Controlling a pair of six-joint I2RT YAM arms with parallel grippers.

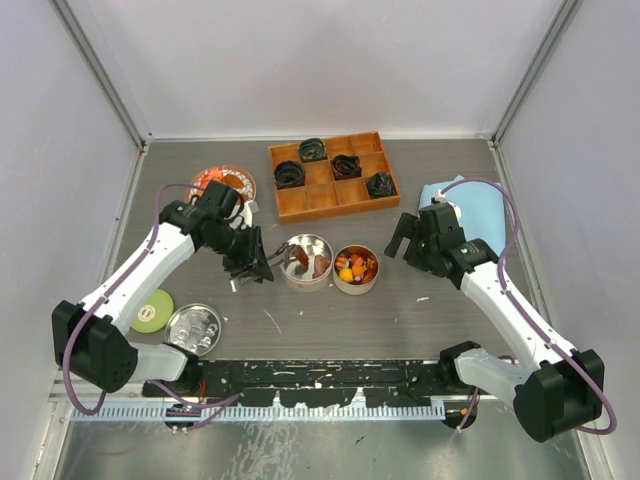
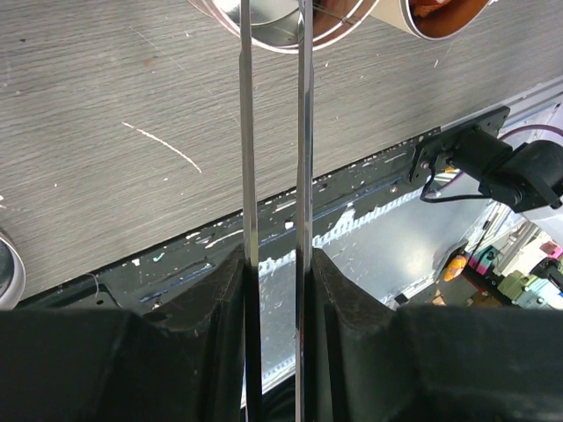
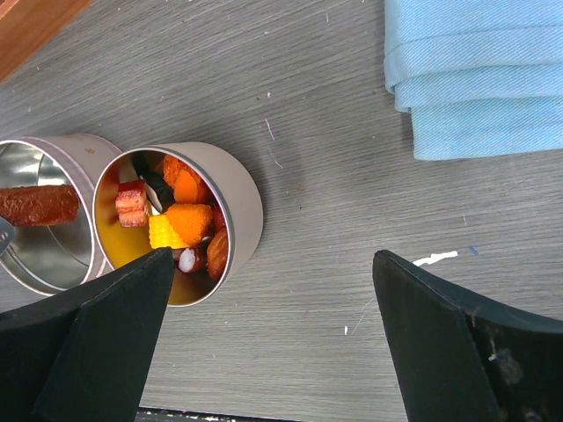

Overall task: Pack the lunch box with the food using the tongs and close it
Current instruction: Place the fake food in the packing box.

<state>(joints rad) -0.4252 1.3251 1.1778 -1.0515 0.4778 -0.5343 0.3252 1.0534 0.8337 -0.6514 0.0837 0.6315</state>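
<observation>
Tins (image 1: 307, 286): two, side by side
Tongs (image 2: 303, 132): one pair, pinched by left hand (image 2: 274, 264)
Right hand (image 3: 271, 264): was spread wide
Dark coils (image 1: 313, 150): four

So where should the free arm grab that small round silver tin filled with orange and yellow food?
Probably across its straight wall, dropping from above with the open right end effector. The small round silver tin stands upright and open, so a top-down hold keeps the food in. The neighbouring silver tin crowds one side, so grip clear of it.
</observation>
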